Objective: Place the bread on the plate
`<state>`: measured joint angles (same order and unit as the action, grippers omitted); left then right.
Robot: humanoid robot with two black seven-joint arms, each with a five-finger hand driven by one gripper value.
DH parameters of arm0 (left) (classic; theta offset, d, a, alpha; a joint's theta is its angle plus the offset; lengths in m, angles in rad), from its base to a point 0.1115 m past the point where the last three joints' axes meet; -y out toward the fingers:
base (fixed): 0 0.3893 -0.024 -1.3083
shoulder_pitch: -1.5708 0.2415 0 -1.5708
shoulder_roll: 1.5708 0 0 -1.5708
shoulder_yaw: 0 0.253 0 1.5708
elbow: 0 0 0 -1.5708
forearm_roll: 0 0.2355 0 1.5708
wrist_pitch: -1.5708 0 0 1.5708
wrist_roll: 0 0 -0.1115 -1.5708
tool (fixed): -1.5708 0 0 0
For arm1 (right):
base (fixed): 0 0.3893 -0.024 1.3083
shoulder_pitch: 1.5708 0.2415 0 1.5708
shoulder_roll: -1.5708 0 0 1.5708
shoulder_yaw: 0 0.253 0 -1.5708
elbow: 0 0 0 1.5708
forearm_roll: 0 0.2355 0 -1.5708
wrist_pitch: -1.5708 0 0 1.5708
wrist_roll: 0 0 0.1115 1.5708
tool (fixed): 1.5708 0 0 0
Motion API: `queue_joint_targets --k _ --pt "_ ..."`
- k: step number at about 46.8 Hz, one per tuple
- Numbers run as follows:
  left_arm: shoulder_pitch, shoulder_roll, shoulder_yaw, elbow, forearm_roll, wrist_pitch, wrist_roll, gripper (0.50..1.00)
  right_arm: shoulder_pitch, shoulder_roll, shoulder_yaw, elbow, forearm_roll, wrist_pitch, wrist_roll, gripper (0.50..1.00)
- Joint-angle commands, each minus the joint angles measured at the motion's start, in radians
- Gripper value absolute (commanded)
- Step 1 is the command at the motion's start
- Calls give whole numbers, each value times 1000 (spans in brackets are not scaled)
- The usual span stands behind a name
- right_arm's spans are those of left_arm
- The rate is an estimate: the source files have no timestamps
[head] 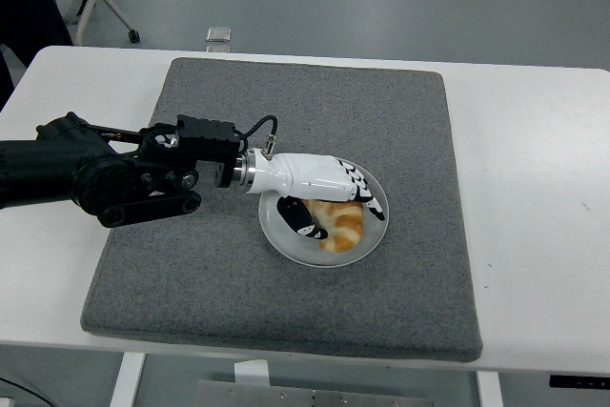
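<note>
A golden croissant-shaped piece of bread [343,223] lies on the round white plate [285,243] in the middle of the grey mat. My left hand [341,215], white with black finger pads, reaches in from the left over the plate. Its fingers [370,200] are stretched out above and past the bread, and the thumb lies on the plate to the bread's left. The hand is open and the bread rests on the plate beneath it. The right arm does not show.
The plate sits on a large grey mat [286,102] that covers most of the white table [534,169]. A chair leg with a caster [114,16] stands on the floor beyond the table's far left.
</note>
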<state>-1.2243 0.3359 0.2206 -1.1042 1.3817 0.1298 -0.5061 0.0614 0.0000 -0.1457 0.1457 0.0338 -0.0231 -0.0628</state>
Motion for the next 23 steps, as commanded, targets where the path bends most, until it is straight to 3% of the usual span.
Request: queue_joint_targets --k 1,23 --pt "-3 3 -4 0 -21 1 0 990 0 0 0 -2 0 0 0 930" --pt "-41 37 -101 -16 -124 -13 -3 992 0 0 0 0 0 0 0 930"
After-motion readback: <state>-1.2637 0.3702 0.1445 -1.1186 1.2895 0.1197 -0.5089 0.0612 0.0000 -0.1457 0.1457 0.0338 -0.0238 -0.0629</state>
